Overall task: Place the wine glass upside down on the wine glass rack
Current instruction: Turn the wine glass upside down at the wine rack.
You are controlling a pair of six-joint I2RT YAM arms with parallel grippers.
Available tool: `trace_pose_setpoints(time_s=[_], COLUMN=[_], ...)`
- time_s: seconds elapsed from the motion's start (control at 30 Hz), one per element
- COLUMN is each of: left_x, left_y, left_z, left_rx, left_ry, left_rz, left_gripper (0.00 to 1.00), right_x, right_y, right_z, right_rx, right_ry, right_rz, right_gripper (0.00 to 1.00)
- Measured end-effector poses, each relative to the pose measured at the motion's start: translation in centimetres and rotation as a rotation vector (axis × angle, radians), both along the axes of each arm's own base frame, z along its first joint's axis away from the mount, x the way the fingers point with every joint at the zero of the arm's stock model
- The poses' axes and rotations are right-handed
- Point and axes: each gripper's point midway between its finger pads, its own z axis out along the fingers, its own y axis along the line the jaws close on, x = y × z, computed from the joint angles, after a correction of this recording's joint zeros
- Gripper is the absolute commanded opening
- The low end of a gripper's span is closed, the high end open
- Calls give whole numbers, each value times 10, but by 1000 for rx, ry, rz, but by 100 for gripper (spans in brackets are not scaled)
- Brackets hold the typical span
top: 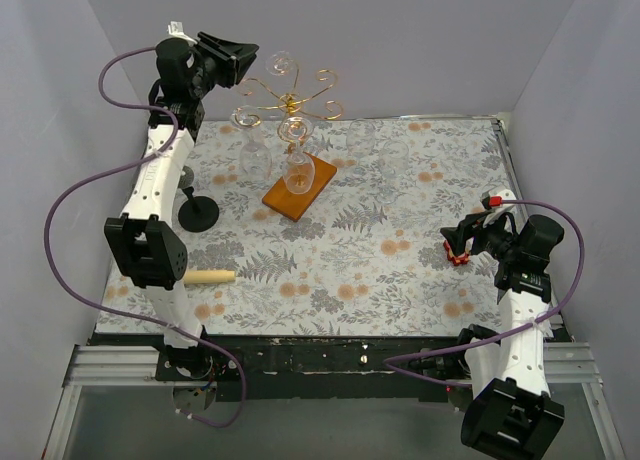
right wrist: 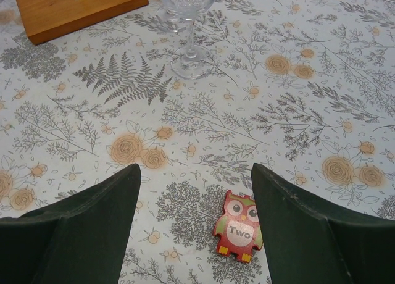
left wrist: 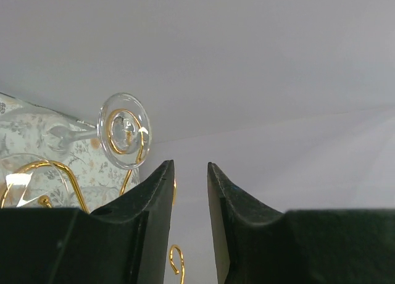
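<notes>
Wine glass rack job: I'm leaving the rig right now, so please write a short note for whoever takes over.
Left gripper: up by the top of the wine glass rack, jaws slightly apart, empty.
Right gripper: open, empty, low over the table by an owl token.
Rack: stands on its wooden base; the hung glass has its foot in a spiral arm next to the left gripper, so that one looks done.
Left to do: the upright glass stands on the table beside the base.
</notes>
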Motion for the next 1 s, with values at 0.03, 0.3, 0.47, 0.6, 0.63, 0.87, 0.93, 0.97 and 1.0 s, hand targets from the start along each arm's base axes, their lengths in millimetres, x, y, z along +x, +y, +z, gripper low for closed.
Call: trace_pose_setpoints(time_s=[0.03, 0.3, 0.47, 0.6, 0.63, 0.87, 0.93, 0.97, 1.0], left_x=[-2, -30, -67, -116, -128, -222, -239, -247, -253], left_y=[2, 20, 36, 43, 43, 47, 46, 44, 43], left_z=[3, 25, 46, 70, 75, 92, 89, 87, 85], left_rx=[-1, 16, 48, 96, 106, 211, 240, 254, 265], left_ry=[-6, -64, -126, -217, -238, -390, -413, -421, -426], left_rz=[3, 22, 43, 60, 61, 83, 88, 86, 83], left_gripper=[29, 46, 67, 86, 89, 98, 98, 98, 98], right_x=[0, 0, -1, -2, -3, -5, -6, -6, -6], right_y=[0, -1, 0, 0, 1, -3, -4, -4, -4], right_z=[0, 2, 2, 4, 4, 0, 0, 1, 1], right_rx=[0, -3, 0, -1, -1, 8, 9, 9, 9], right_ry=[0, -8, -9, -20, -21, -17, -20, -21, -23], right_rz=[-1, -5, 1, 9, 10, 8, 9, 10, 11], right_gripper=[80, 80, 80, 80, 80, 80, 80, 80, 80])
